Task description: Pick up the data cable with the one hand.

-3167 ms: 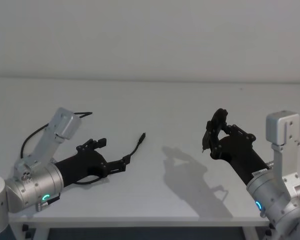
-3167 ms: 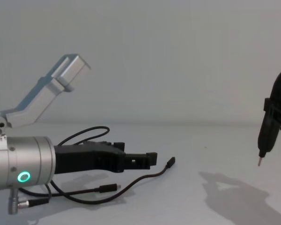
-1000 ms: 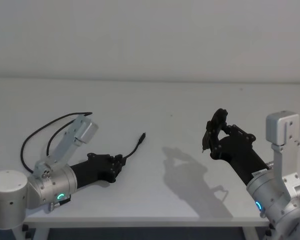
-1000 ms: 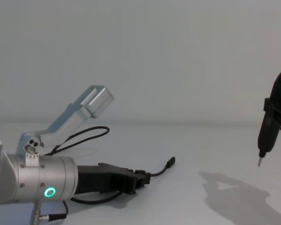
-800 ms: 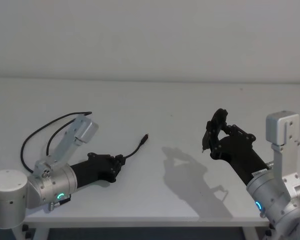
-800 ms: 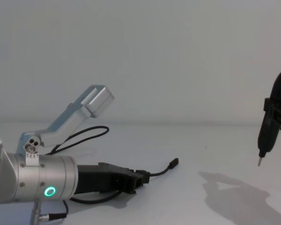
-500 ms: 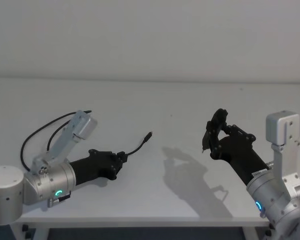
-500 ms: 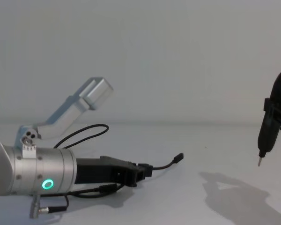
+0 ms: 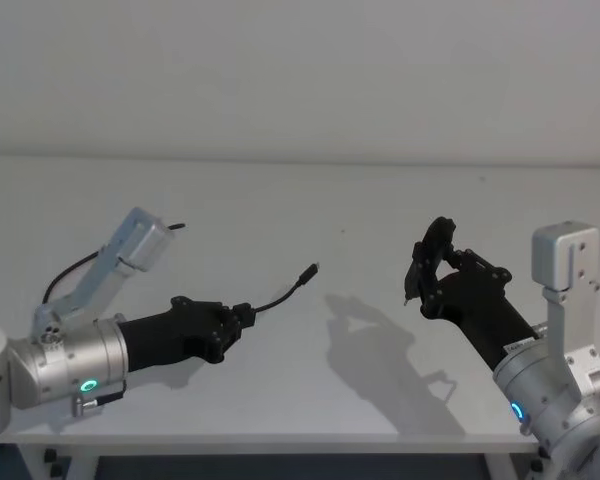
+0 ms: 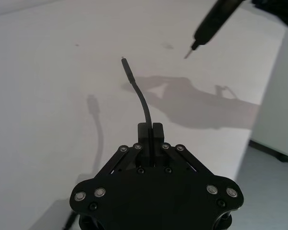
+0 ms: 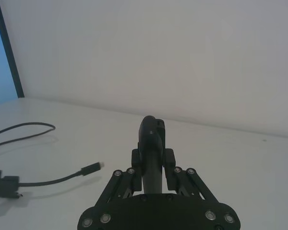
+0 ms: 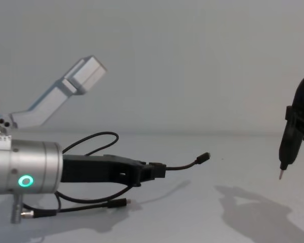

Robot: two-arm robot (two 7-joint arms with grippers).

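The data cable (image 9: 280,296) is a thin black cord. My left gripper (image 9: 242,318) is shut on it a short way behind its plug (image 9: 310,270). In the chest view the left gripper (image 12: 159,169) is off the table, and the cable (image 12: 182,166) sticks out to the plug (image 12: 205,157) in the air. The rest hangs in loops (image 12: 91,143) down to a second plug (image 12: 122,202) on the table. The left wrist view shows the fingers (image 10: 144,132) pinched on the cable (image 10: 143,100). My right gripper (image 9: 427,268) is raised at the right, shut on a black tool (image 12: 289,144).
The white table (image 9: 380,200) runs to a plain wall, with its front edge (image 9: 310,436) close to my body. The tool's thin metal tip (image 12: 280,175) points down above its shadow (image 12: 253,205). The right wrist view has the cable (image 11: 62,181) to the left of the tool (image 11: 151,143).
My left gripper closed on the cable and rose off the table. The plug end lifted and swung right, and the loops came up with it. The right arm has not moved.
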